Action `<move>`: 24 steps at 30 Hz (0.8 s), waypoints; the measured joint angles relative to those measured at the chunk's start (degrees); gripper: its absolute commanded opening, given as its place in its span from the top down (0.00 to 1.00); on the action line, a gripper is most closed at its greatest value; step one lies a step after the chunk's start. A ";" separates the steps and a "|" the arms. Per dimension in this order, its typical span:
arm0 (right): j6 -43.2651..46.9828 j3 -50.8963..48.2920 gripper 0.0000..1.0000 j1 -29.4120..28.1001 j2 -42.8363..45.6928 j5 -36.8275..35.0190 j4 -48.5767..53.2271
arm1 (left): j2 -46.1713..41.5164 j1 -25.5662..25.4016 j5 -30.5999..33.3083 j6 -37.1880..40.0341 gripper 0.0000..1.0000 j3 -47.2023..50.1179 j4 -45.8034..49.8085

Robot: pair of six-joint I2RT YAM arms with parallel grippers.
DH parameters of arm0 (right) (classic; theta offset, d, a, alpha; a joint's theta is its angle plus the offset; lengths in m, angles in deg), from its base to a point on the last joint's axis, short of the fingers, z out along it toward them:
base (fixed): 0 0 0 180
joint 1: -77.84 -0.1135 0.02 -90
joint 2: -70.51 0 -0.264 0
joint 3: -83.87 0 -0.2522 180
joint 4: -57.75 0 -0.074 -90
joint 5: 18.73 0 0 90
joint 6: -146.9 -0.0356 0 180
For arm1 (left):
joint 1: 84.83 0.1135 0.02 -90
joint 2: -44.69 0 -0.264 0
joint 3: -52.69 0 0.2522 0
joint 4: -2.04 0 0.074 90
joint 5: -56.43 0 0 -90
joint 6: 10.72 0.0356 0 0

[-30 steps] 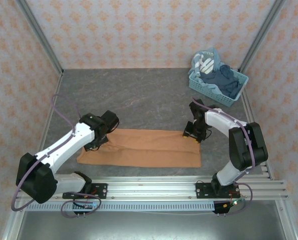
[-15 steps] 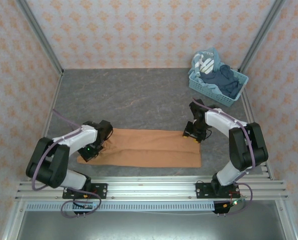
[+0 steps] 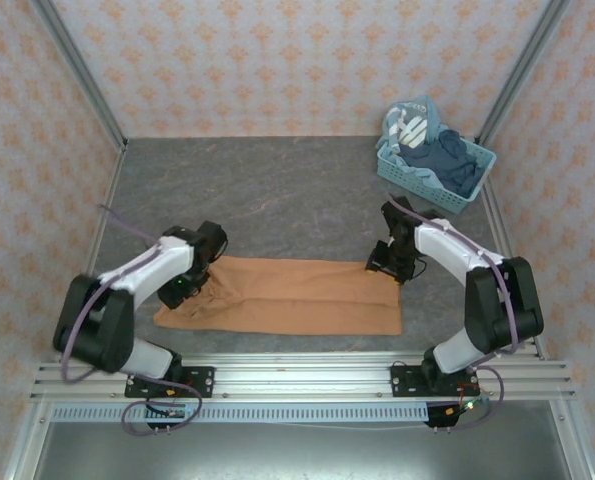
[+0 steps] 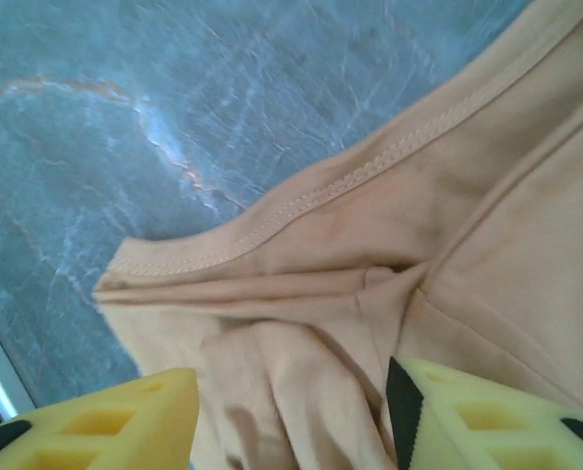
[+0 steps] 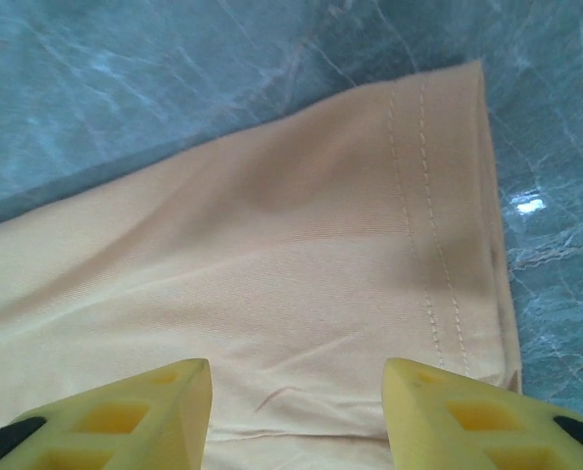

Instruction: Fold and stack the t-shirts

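- We're seeing the orange-brown t-shirt (image 3: 287, 297) lying folded into a long strip on the grey bench (image 3: 277, 190), close to the arms' bases.
- The left gripper (image 4: 291, 392) is sitting spread open over the bunched sleeve end, with nothing pinched.
- The right gripper (image 5: 296, 387) is hanging released over the stitched hem corner at the other end.
- Way back right, a blue basket (image 3: 422, 185) is holding dark clothes.

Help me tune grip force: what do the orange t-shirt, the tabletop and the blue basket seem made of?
Orange t-shirt: soft matte knit, likely cotton; fine ribbing, stitched hems and limp creases show. Tabletop: smooth, slightly glossy grey marble-look surface, with veins and glare; stone or laminate, unclear. Blue basket: rigid lattice, probably plastic.
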 measured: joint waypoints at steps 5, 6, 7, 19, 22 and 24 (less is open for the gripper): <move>0.04 1.01 0.52 0.00 0.02 1.27 -1.01 | -16.31 -0.11 -5.09 -2.89 0.41 0.92 -1.51; 0.07 1.03 0.52 0.00 -0.57 1.57 -1.31 | -17.59 -0.26 -6.78 -3.91 0.40 2.23 -3.17; 0.15 1.07 0.52 0.00 -1.27 1.84 -1.60 | -17.88 -0.48 -8.35 -4.85 0.40 3.65 -4.98; 3.08 7.72 0.62 0.20 -14.64 0.04 -1.49 | 2.45 -0.79 -17.11 -9.79 0.70 8.22 -17.20; 3.02 9.51 0.65 1.03 -17.16 -1.03 0.24 | 4.92 0.96 -17.14 -8.46 0.77 6.40 -16.35; 2.91 10.12 0.66 1.49 -17.62 -1.40 1.11 | 7.39 2.54 -17.14 -7.15 0.80 4.33 -15.23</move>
